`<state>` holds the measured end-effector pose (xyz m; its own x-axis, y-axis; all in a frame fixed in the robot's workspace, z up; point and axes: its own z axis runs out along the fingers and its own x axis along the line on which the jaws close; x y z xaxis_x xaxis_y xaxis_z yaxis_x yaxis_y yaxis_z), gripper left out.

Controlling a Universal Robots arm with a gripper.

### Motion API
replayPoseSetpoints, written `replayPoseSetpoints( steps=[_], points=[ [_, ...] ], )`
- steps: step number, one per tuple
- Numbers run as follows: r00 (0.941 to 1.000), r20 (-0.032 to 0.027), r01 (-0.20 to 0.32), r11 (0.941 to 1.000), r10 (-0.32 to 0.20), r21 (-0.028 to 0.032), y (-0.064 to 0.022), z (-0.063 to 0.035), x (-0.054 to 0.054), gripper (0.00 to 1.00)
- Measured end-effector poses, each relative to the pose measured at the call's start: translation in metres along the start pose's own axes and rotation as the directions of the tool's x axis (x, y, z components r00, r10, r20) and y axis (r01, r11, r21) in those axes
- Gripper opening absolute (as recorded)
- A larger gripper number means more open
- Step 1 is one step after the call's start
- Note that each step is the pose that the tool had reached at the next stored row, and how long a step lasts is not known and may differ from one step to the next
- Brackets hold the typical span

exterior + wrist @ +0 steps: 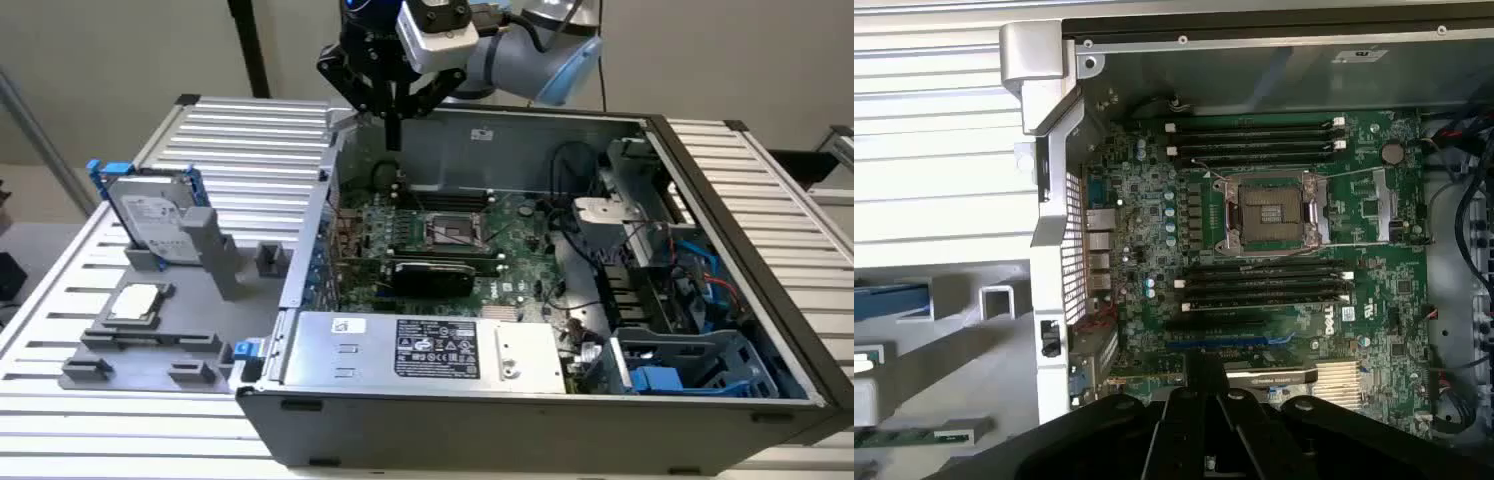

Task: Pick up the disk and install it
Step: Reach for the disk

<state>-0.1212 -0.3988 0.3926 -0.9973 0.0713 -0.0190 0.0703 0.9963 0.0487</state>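
Your gripper (394, 140) hangs empty, fingers together, over the open PC case (534, 430). The disk (150, 215) stands upright, well apart, at the exterior view's left.

1 pincer (394, 140): black.
1 motherboard (447, 235), below the pincer: green, black slots.
1 disk (150, 218), well apart from the pincer: silver-grey, white printed label, blue frame.
1 fixture tray (187, 320), under the disk: plain grey.
1 power-supply box (427, 350), beyond the motherboard from the pincer: silver, black label.
1 table (254, 130): white, ribbed.
1 case (534, 430): dark grey.
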Motion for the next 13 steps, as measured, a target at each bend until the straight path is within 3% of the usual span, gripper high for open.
replayPoseSetpoints(
  steps=[13],
  points=[
    [1.0000,0.0000,0.000,1.0000,0.000,0.0000,0.0000,0.0000,0.0000,0.00]
  ],
)
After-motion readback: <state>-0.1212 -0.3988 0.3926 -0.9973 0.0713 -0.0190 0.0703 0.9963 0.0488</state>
